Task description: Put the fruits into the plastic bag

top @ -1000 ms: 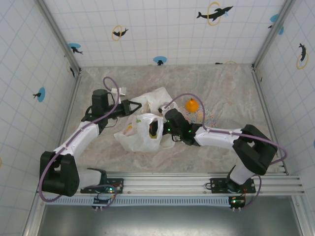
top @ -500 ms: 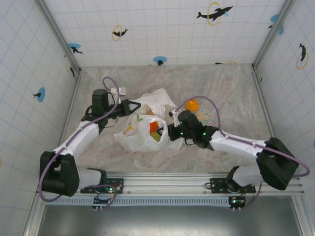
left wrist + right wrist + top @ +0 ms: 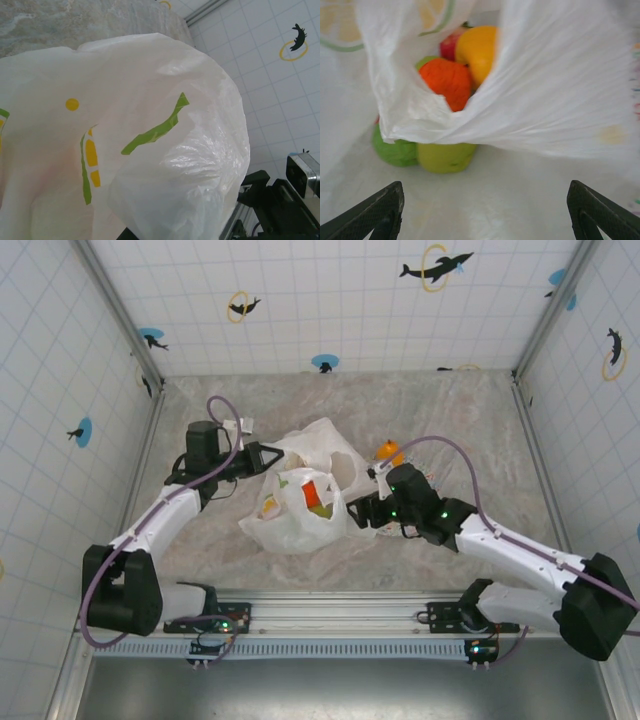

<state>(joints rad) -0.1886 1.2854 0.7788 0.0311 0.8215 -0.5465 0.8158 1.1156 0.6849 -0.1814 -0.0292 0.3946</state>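
Plastic bag [image 3: 300, 525] at frame centre in top view, lying on marbled table [image 3: 460, 410], mouth toward right. Fruits [image 3: 312, 495] inside. Right wrist view, upper middle: orange [image 3: 445, 80], yellow-orange piece [image 3: 479, 47], red apple [image 3: 448, 46]. Below fold of film, lower left: green apple [image 3: 395, 150] touching yellow-green pear [image 3: 445, 156]. One more orange [image 3: 388, 450] outside, just right of bag, above right arm. Left gripper [image 3: 272, 454] pressed together on bag's upper-left edge. Right gripper [image 3: 485, 192] spread wide at bag mouth, nothing pinched.
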